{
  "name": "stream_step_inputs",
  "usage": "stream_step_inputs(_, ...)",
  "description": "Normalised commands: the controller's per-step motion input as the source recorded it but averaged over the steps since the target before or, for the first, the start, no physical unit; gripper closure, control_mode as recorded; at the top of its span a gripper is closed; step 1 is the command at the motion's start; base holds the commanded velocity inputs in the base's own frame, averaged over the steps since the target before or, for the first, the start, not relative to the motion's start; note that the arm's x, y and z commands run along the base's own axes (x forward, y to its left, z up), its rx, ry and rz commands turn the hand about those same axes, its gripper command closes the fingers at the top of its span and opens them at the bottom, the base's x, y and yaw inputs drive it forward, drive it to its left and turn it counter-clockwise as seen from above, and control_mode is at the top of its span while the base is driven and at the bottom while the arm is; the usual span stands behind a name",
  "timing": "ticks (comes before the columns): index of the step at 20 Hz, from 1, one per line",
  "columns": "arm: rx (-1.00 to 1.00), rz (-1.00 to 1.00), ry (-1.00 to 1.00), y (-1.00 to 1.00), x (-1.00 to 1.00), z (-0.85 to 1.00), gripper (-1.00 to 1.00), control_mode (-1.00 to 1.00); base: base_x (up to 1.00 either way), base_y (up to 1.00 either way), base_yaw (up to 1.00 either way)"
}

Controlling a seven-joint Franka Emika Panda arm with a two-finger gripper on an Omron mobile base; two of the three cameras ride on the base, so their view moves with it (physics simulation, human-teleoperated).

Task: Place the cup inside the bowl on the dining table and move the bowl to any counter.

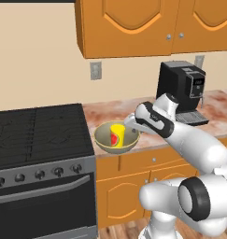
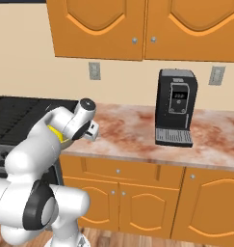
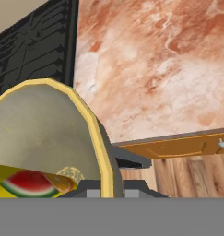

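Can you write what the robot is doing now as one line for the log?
tool: shut on bowl rim | cup: inside bowl | bowl: at counter edge beside stove

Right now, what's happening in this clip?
The arm's end effector is shut on the rim of the bowl, with the cup standing inside it. The bowl is at the front edge of the counter, beside the stove; whether it rests there or hangs just above is unclear. A coffee machine stands further along.

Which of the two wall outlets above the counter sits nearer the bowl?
The outlet left of the coffee machine, over the bowl; the other outlet hangs beyond the machine's right side.
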Motion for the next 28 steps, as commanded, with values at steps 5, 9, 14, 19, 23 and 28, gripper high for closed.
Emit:
stream_step_inputs(5,0.0,0.0,0.0,0.0,0.0,0.0,1.0,1.0,0.3,-0.13,0.0)
stream_step_inputs(9,0.0,0.0,0.0,0.0,0.0,0.0,1.0,1.0,0.32,-0.02,0.0)
stream_step_inputs(14,0.0,0.0,0.0,0.0,0.0,0.0,1.0,1.0,0.01,0.0,0.0)
stream_step_inputs(19,0.0,0.0,0.0,0.0,0.0,0.0,1.0,1.0,0.0,0.0,0.0)
stream_step_inputs(23,0.0,0.0,0.0,0.0,0.0,0.0,1.0,1.0,0.0,0.0,0.0)
stream_step_inputs(28,0.0,0.0,0.0,0.0,0.0,0.0,1.0,-1.0,0.0,0.0,0.0)
